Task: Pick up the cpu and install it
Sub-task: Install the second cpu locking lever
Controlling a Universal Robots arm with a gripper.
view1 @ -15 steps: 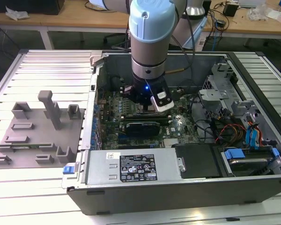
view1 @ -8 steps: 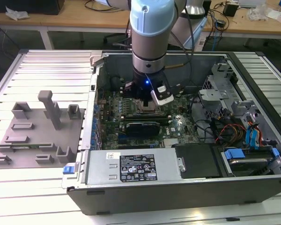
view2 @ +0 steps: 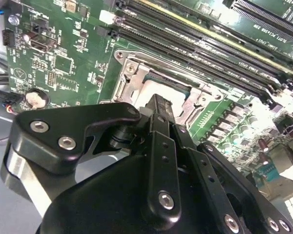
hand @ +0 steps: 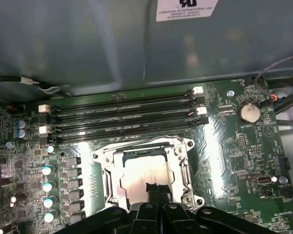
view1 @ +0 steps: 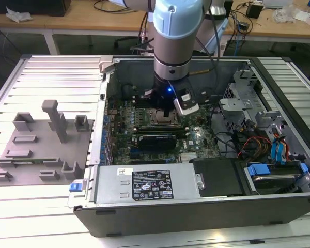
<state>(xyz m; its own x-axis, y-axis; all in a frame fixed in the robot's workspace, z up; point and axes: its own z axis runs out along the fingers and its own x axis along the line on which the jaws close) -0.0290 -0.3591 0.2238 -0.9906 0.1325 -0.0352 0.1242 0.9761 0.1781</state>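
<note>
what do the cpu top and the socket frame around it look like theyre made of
cpu: looks like metal with a pale, matte silver top that takes a soft glare.
socket frame: likely bare stamped steel, shiny, with bright reflections along its edges.

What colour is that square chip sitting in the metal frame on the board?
The cpu has a pale silver-white top; the first wrist view shows it best.
</note>
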